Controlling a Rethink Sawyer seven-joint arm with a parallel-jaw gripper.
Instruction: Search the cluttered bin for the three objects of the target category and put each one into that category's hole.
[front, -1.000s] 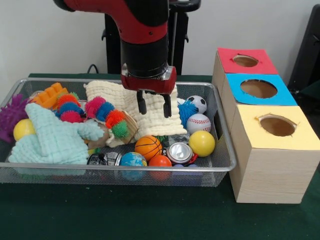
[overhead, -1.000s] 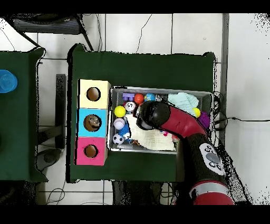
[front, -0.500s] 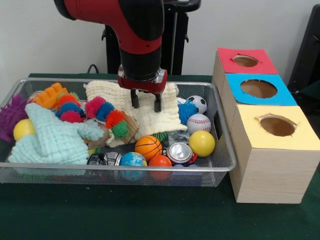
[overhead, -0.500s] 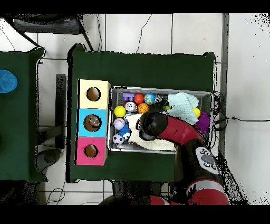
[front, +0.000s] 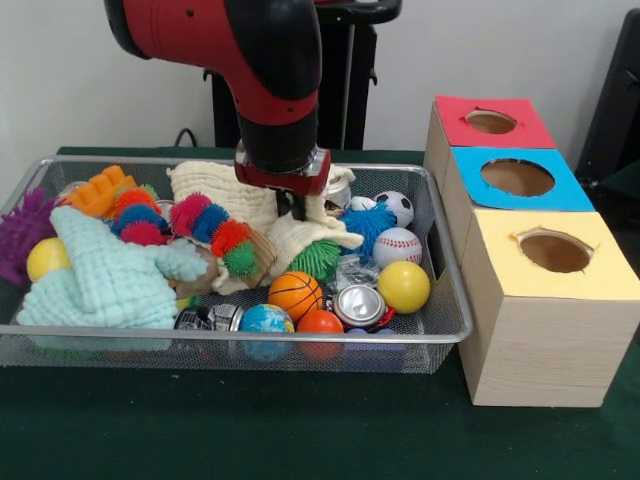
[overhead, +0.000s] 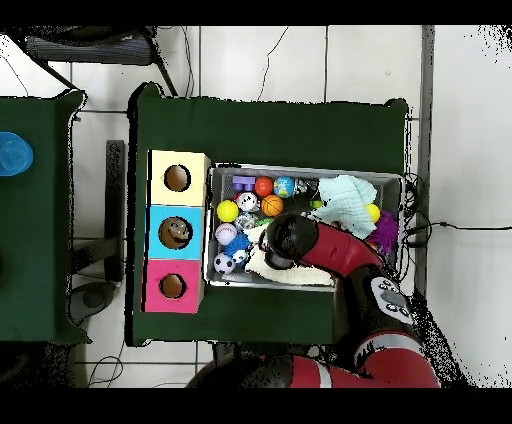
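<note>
**Cloth pinched and bunched, hidden items exposed**

The red-and-black gripper (front: 293, 203) has dropped and closed on the cream waffle-weave cloth (front: 225, 190), dragging its edge back. A green spiky ball (front: 315, 259) and silver can (front: 340, 187) now show in the wire mesh bin (front: 449, 300), widening the search.

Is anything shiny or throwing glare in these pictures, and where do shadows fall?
Front view: the silver can top near the bin's front gleams brightly, and the glossy red arm shell carries soft highlights; a faint shadow lies under the wire mesh bin. Overhead view: lighting looks flat, without obvious glare.
</note>
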